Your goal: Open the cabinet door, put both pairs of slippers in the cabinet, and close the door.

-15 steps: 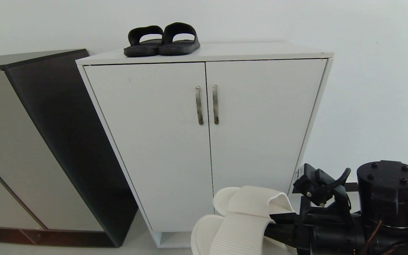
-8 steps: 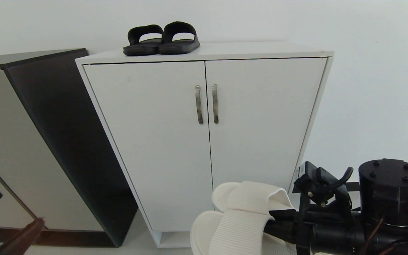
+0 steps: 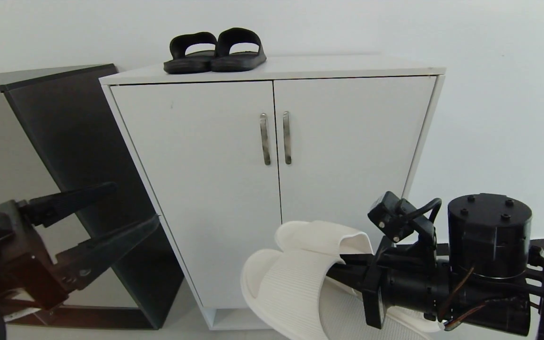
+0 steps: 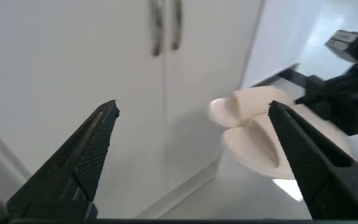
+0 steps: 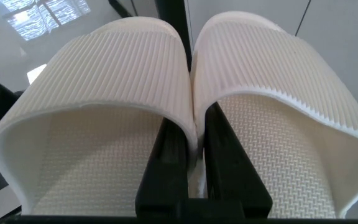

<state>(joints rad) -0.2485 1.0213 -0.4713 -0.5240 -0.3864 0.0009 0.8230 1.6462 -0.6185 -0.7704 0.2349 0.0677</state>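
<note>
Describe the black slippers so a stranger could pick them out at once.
Find the white two-door cabinet. On its top, toward the left end, sit the black slippers, side by side with toes facing out. They are the only dark pair; the white pair is held low in front of the cabinet.

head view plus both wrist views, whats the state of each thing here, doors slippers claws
left door: shut
right door: shut
black slippers: side by side on top of the cabinet, not held
white slippers: off the floor, pinched together by their inner edges in the right claw
right claw: shut on the white slippers
left claw: open, empty, in front of the cabinet
</note>
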